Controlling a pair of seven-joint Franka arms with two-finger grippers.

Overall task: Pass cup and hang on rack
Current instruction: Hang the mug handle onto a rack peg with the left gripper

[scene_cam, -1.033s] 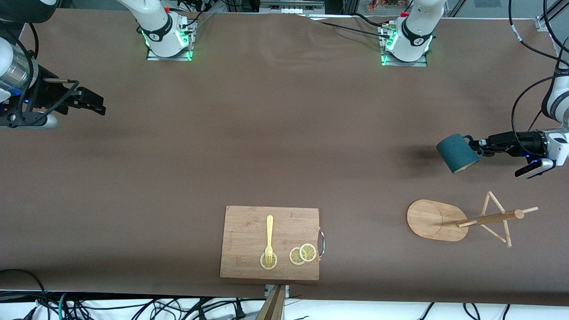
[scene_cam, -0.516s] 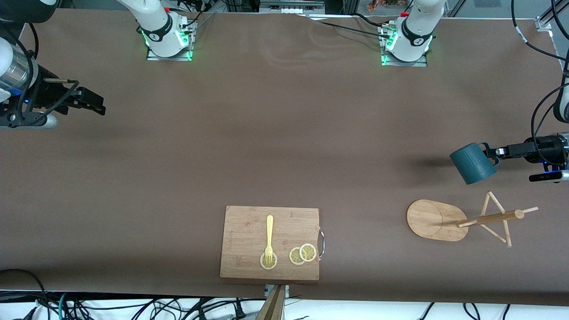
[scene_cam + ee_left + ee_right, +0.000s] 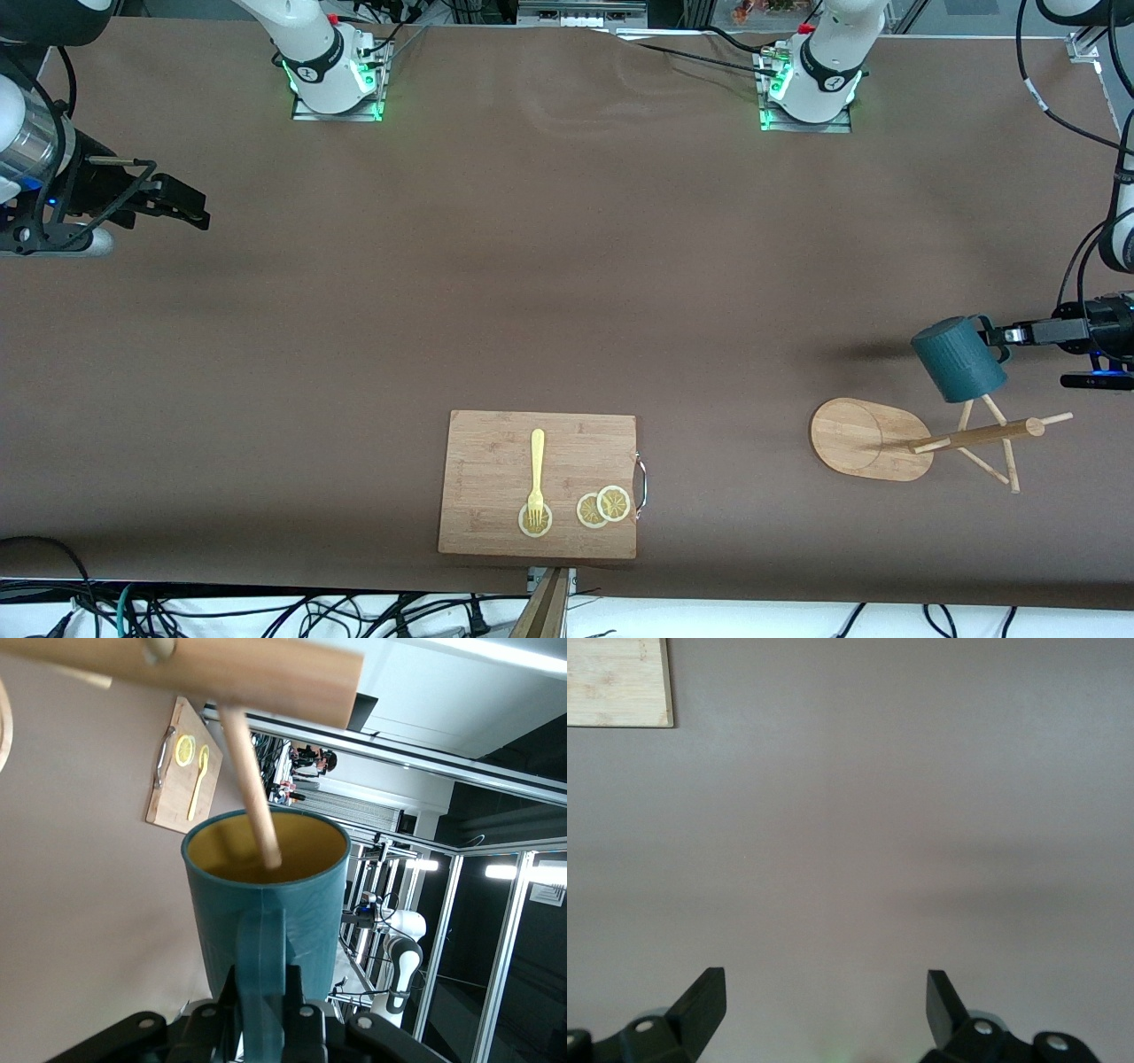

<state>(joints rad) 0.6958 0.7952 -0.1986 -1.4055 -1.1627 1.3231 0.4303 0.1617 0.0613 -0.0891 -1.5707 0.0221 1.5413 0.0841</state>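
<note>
Gripping the cup (image 3: pixel 959 359) by its handle at the frame's right, the left gripper (image 3: pixel 999 336) held its jaws shut there to offer the mouth to a peg of the rack (image 3: pixel 961 436), while the right gripper (image 3: pixel 182 206) waited with jaws wide at the frame's upper left above the bench (image 3: pixel 532 266).

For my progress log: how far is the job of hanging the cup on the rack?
The pass looks done: the left gripper grips the cup by its handle, while the right gripper waits open. Now the cup hangs over the rack, at a peg. Hanging and release remain.

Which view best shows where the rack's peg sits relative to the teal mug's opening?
The left wrist view: a thin peg of the wooden mug tree reaches the teal ribbed mug's yellow mouth. The front view hides the opening; the right wrist view shows neither.
</note>
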